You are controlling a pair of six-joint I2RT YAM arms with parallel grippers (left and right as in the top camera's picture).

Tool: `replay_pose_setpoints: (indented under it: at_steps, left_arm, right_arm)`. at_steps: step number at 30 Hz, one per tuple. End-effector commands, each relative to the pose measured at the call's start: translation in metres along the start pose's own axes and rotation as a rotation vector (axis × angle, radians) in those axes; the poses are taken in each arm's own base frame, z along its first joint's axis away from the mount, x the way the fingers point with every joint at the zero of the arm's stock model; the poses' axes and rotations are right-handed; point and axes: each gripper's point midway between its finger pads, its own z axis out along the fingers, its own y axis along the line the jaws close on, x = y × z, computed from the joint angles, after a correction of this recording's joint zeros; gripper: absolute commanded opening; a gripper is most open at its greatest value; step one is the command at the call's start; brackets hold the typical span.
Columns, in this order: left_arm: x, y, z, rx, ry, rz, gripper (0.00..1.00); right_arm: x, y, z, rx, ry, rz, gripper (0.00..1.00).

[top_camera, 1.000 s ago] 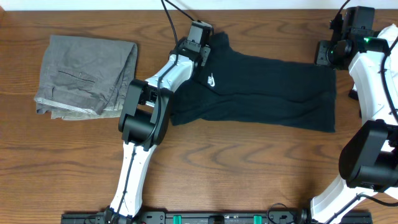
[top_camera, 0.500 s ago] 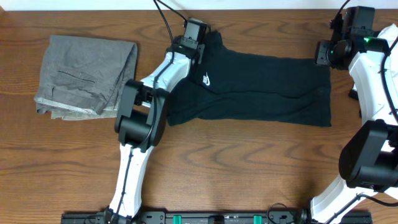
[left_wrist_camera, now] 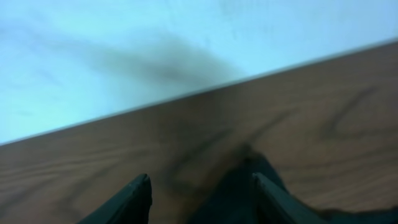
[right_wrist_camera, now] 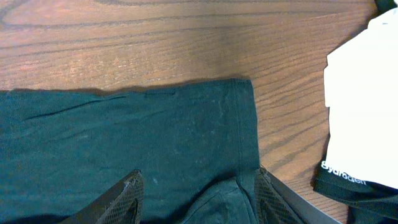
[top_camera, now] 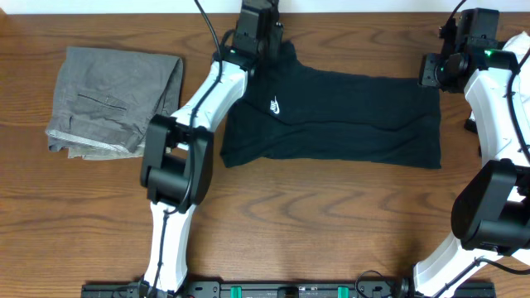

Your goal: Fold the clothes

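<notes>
Tension matters most now: the shirt (top_camera: pixel 348 116) lies spread on the bench (top_camera: pixel 331 207) with its far edge pinched at neither end, the left hand (left_wrist_camera: pixel 200 180) part open above the cloth by the sleeve and the right hand (right_wrist_camera: pixel 196 180) part open above the hem corner. I judge both should grip and lift together and keep that edge taut and level, lest the middle sag. Since a second ago the left hand has drawn toward the far bench edge, the shirt has slid leftward with it, and the folded trousers (top_camera: pixel 116 99) are unmoved.
</notes>
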Motion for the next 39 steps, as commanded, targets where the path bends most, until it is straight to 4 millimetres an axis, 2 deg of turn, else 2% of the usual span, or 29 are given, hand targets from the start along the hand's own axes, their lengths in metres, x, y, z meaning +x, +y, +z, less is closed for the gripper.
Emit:
replay_pose_setpoints:
  at_steps: [1, 6, 16, 25, 31, 35, 39]
  left_arm:
    - [0.034, -0.003, 0.024, 0.023, 0.053, 0.051, 0.52]
    - [0.055, -0.004, 0.039, 0.024, 0.077, 0.062, 0.53]
    - [0.088, -0.005, 0.055, 0.029, 0.135, 0.139, 0.53]
    - [0.108, 0.008, 0.070, 0.011, 0.143, 0.126, 0.53]
    - [0.112, 0.024, 0.074, -0.016, 0.144, 0.111, 0.53]
    - [0.107, 0.057, 0.072, -0.140, 0.132, 0.030, 0.53]
    - [0.098, 0.073, 0.067, -0.166, 0.107, -0.105, 0.53]
  right_arm:
    - [0.003, -0.002, 0.001, 0.005, 0.005, 0.010, 0.56]
    - [0.002, -0.003, 0.001, 0.006, 0.005, 0.010, 0.56]
    - [0.003, -0.002, 0.001, 0.005, 0.006, 0.009, 0.56]
    - [0.007, -0.002, 0.003, 0.005, 0.020, 0.009, 0.55]
    - [0.010, -0.002, 0.004, 0.006, 0.025, 0.009, 0.55]
    - [0.010, -0.002, 0.005, 0.006, 0.026, 0.009, 0.56]
    - [0.012, -0.002, 0.006, 0.006, 0.029, 0.008, 0.56]
